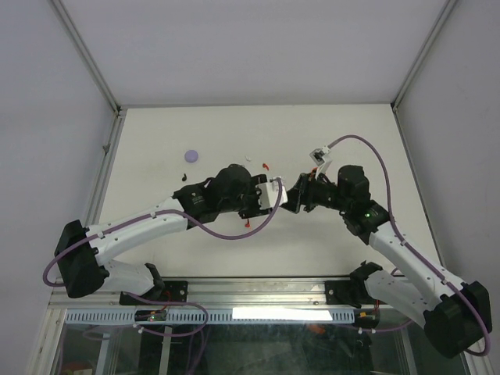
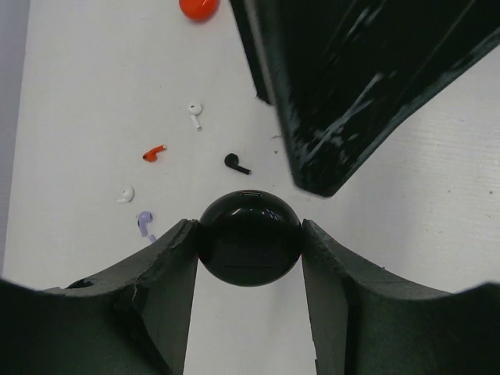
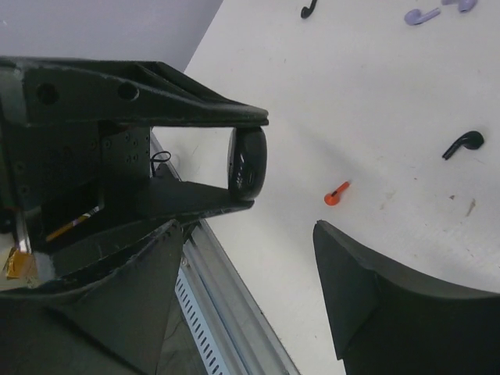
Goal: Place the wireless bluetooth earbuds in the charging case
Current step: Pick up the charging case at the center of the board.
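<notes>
Earbuds lie loose on the white table point(image 2: 78, 78), apart from every case. The left wrist view shows 5 of them:

- 1 white earbud point(image 2: 194, 113), farthest from the camera
- 1 red earbud point(image 2: 155, 152)
- 1 black earbud point(image 2: 236, 163), near the far side of the black charging case point(image 2: 250, 254)
- a 2nd white earbud point(image 2: 126, 194)
- 1 lavender earbud point(image 2: 144, 223), just beside the left finger point(image 2: 168, 269)

The left gripper point(image 2: 250, 234) is clamped on the black charging case, with 1 finger pressed against each side of the round body. The right wrist view shows this case point(image 3: 248, 162) edge-on between the same 2 fingers. The case is held clear of the table.

The right gripper point(image 3: 248, 234) stands with its jaws apart and nothing between them. It faces the left gripper closely. In the left wrist view, 1 of its fingers point(image 2: 351, 94) fills the upper right corner, just beyond the held case.

A red case point(image 2: 198, 8) is cut off by the top edge of the left wrist view. In the top view, a lavender case point(image 1: 191, 156) sits on the table well to the left of both grippers.
</notes>
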You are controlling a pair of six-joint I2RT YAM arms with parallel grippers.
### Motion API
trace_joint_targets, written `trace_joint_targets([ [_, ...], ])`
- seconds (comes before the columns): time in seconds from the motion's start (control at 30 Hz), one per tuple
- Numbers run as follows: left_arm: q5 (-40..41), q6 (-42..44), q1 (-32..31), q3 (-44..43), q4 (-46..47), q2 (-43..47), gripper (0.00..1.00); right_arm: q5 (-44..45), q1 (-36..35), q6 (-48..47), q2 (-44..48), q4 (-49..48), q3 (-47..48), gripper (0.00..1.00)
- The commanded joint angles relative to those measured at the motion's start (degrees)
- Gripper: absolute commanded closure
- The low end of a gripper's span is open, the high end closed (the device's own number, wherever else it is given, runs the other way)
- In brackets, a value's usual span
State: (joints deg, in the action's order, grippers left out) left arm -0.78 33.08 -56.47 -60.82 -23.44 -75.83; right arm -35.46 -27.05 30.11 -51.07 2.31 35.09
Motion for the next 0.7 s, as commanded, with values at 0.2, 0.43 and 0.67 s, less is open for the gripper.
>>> trace_joint_targets([
  [0.2, -0.8, 6.7, -4.5, -3.9, 4.0, 0.8, 0.52, 5.6, -7.9, -0.2, -6.7, -7.0, 5.1, 0.4],
  [0.43, 0.2, 8.1, -5.2, -3.2, 3.9, 0.5, 0.52, 6.5, -9.3, -1.5, -7.7, -5.8, 6.2, 0.49],
  [0.67, 0.8, 8.5, -5.6, -2.6, 3.7, 0.3, 0.52, 8.0, -9.3, -3.6, -5.3, -2.5, 6.8, 0.51],
])
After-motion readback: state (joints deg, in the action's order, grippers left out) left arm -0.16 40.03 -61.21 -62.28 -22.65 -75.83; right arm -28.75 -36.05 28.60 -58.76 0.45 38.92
